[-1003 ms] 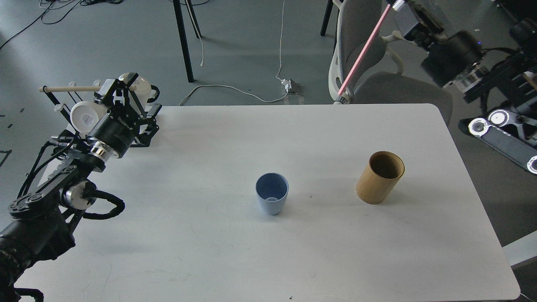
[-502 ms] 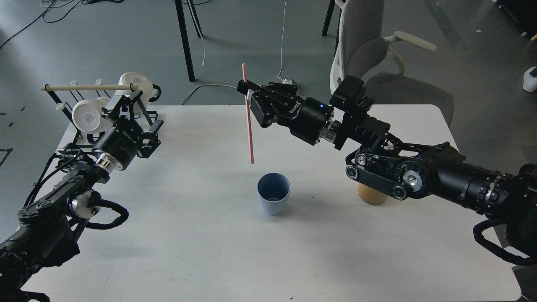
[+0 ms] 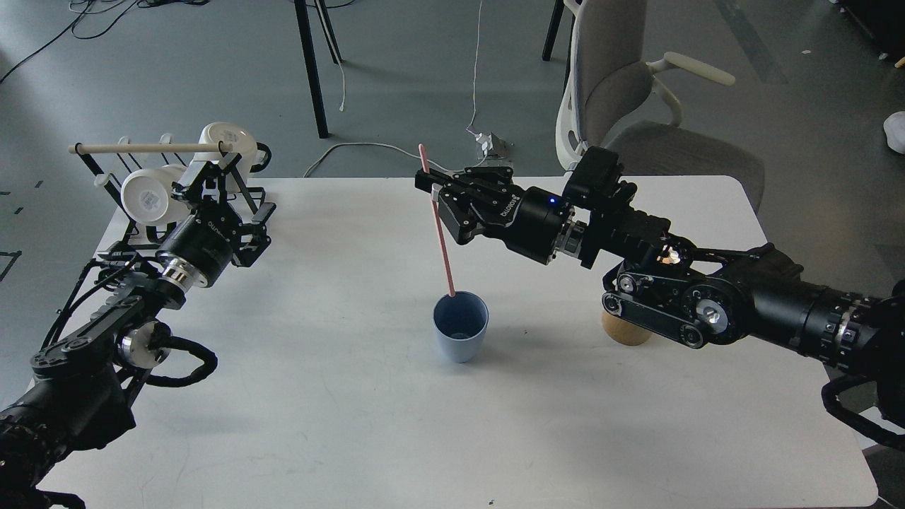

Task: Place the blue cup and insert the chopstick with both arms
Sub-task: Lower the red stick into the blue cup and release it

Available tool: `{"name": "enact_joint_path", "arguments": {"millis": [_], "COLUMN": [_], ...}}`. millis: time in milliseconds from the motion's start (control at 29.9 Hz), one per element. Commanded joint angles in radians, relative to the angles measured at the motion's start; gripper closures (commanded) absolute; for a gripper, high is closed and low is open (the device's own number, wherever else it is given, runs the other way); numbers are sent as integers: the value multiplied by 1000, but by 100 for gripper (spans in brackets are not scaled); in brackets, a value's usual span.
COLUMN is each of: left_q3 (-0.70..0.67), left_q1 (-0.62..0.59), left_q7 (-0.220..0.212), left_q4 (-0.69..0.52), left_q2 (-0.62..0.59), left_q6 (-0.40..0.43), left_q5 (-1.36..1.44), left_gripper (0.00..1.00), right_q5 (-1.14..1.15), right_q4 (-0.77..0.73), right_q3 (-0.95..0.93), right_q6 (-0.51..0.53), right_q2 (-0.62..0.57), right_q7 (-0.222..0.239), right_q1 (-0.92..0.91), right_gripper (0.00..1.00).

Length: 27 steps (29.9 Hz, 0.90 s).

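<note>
Now lowered, the thin pink chopstick (image 3: 438,220), pinched in the right pincer (image 3: 436,199), reaches the rim of the light-blue matte cup (image 3: 460,327) at mid-tabletop (image 3: 353,424); insertion is beginning. Left pincer (image 3: 212,173), far left: wide open.

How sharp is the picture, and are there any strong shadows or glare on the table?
Head view: sharp throughout, no motion blur; the pink stick and blue cup are crisp. Light is soft; the white table shows only faint shadows and no glare.
</note>
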<state>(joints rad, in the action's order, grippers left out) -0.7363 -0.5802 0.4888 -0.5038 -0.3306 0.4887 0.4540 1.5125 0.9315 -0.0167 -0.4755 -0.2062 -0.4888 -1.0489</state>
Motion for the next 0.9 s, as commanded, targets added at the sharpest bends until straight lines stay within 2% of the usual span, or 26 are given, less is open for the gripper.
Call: {"name": "enact_joint_path", "arguments": {"millis": [0, 502, 602, 669, 769, 869], "left_q3": [0, 5, 5, 5, 5, 5], "left_q1": [-1, -4, -6, -7, -7, -12], "left_q7": [0, 0, 0, 0, 0, 0], "left_q4": [10, 30, 30, 30, 30, 30], "left_q2": [2, 32, 32, 32, 32, 30], "left_q6": [0, 0, 0, 0, 0, 0], "left_q5": [0, 0, 0, 0, 0, 0], "left_gripper": [1, 1, 1, 1, 1, 1], "right_q5": [0, 0, 0, 0, -2, -9], "right_q4": [19, 49, 46, 43, 44, 46], "right_q3": [1, 57, 58, 58, 54, 41], "right_q6": [0, 5, 6, 6, 5, 5], "right_q2": [-15, -50, -44, -44, -47, -47], "right_q7": [0, 0, 0, 0, 0, 0], "right_q1": [4, 44, 66, 70, 72, 75], "right_gripper": [100, 99, 95, 89, 73, 50]}}
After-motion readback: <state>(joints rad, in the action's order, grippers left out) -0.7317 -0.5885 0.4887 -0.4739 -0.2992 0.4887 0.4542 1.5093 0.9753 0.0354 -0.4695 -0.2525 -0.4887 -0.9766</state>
